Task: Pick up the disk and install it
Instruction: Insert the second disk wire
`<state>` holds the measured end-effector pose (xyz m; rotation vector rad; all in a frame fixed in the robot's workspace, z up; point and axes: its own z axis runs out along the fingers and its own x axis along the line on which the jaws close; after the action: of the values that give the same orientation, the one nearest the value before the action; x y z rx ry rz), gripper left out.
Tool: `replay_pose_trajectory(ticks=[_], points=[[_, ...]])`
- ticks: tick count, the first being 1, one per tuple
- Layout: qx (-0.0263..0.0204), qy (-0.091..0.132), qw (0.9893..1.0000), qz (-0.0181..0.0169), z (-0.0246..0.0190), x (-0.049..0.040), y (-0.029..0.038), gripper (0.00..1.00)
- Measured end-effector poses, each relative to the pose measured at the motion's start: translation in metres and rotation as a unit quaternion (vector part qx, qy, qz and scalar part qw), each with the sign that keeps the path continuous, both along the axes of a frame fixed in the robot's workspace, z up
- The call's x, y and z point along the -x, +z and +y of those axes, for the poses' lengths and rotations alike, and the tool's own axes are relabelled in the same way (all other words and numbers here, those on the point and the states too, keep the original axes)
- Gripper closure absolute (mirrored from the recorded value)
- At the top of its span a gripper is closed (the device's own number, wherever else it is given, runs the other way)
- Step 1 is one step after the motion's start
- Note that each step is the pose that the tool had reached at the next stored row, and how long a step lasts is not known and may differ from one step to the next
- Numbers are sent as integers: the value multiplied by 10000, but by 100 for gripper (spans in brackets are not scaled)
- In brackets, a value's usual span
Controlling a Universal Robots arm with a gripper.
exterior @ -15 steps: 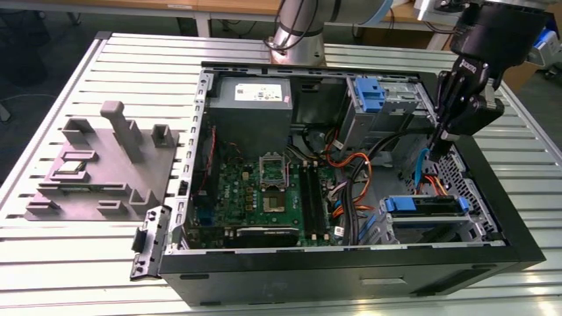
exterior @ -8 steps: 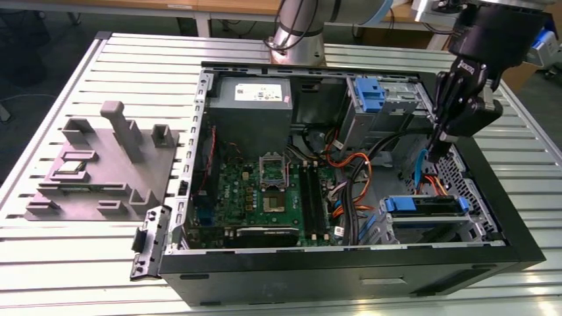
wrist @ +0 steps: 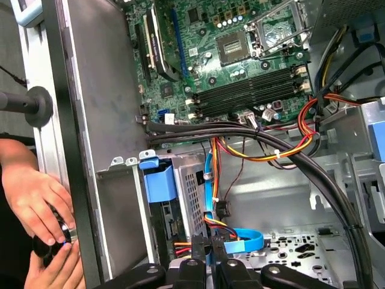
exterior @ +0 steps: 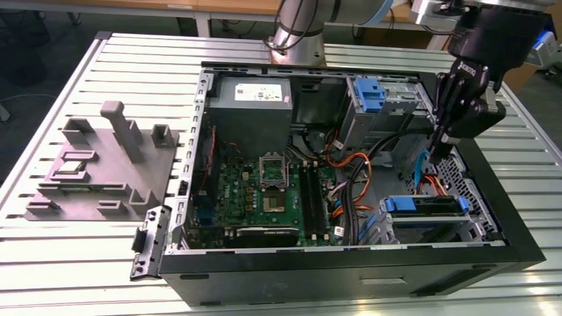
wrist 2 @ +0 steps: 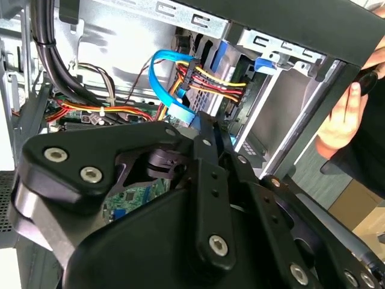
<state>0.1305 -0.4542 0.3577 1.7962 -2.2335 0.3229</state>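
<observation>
Since the disk (exterior: 423,205) looks already seated in the lower bay w/ its long axis across the exterior view's left-right, the gripper (exterior: 436,155) hangs just above it, jaws together, holding the thin blue cable afaict.

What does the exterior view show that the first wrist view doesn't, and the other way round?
The exterior view brings the grey fixture block on the slatted table. The first wrist view brings a person's hands beside the computer case wall. Both show the green motherboard and the orange cables.
</observation>
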Motion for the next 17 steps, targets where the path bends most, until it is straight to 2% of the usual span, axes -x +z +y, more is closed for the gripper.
replay_pose_trajectory(ticks=[2, 3, 7, 8, 14, 17], points=[[1, 3, 10000, 0, -2, 0, -2, 83], [1, 3, 10000, 0, -3, 0, -4, 76], [21, 5, 10000, 0, -7, 0, -17, 78], [28, 6, 10000, 0, -8, 0, -19, 84], [36, 83, 10000, -3, -48, 15, -24, 84], [36, 115, 9999, -7, -60, 52, -31, 84]])
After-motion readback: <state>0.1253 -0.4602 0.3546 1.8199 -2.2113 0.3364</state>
